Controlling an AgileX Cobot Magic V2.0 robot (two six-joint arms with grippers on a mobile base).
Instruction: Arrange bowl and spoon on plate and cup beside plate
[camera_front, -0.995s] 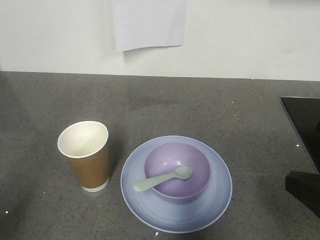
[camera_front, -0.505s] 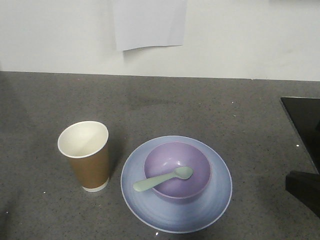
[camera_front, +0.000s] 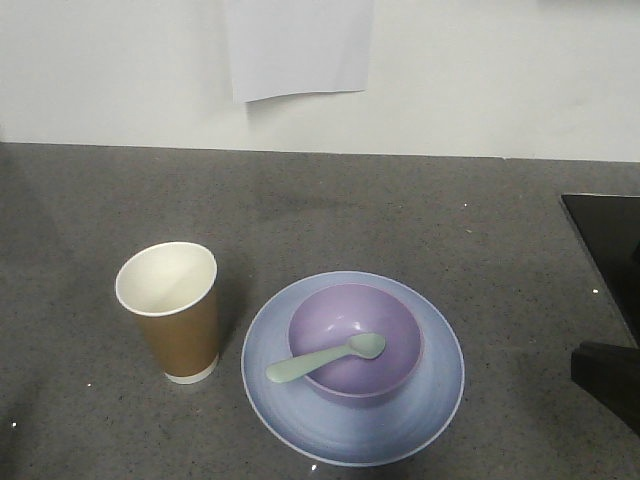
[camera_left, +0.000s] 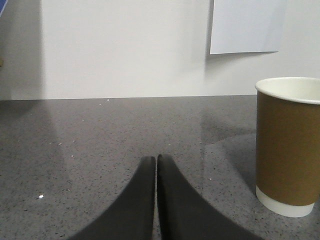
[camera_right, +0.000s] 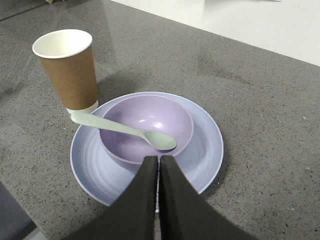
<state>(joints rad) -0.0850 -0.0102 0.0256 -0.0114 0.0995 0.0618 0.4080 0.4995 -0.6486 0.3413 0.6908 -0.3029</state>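
Note:
A pale blue plate lies on the grey counter with the lavender bowl standing in its middle. The mint-green spoon rests in the bowl, head inside, handle sticking out over the left rim. The brown paper cup stands upright just left of the plate. My left gripper is shut and empty, low over the counter left of the cup. My right gripper is shut and empty, high over the counter right of the plate.
A white wall with a taped paper sheet backs the grey counter. A black object sits at the right edge, with another dark part below it.

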